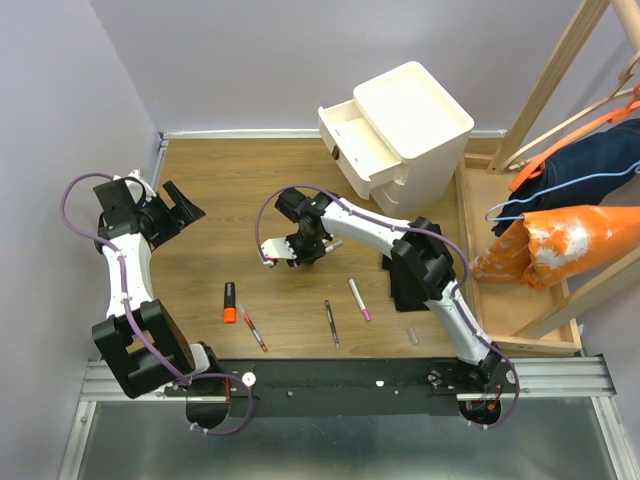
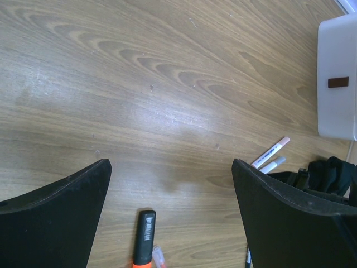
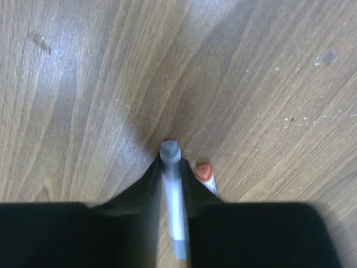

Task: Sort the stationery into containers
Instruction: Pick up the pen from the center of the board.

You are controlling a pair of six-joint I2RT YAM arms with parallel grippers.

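Note:
My right gripper point(image 1: 284, 250) point(image 3: 170, 160) is shut on a white marker with a grey cap point(image 3: 173, 192), low over the wooden table. A second white marker with an orange cap point(image 3: 204, 173) lies just right of its fingers; both markers show in the left wrist view point(image 2: 271, 153). My left gripper point(image 1: 176, 211) point(image 2: 170, 164) is open and empty at the far left. An orange highlighter point(image 1: 230, 302) point(image 2: 143, 237), a red pen point(image 1: 253, 328), a dark pen point(image 1: 331, 323) and a pink-capped marker point(image 1: 359, 299) lie near the front. The white cabinet point(image 1: 420, 120) has its top drawer point(image 1: 345, 135) pulled open.
A wooden clothes rack point(image 1: 540, 90) with orange and dark blue garments stands at the right. A tiny pale piece point(image 1: 411, 335) lies near the front right. A drawer front with a dark handle point(image 2: 338, 82) shows in the left wrist view.

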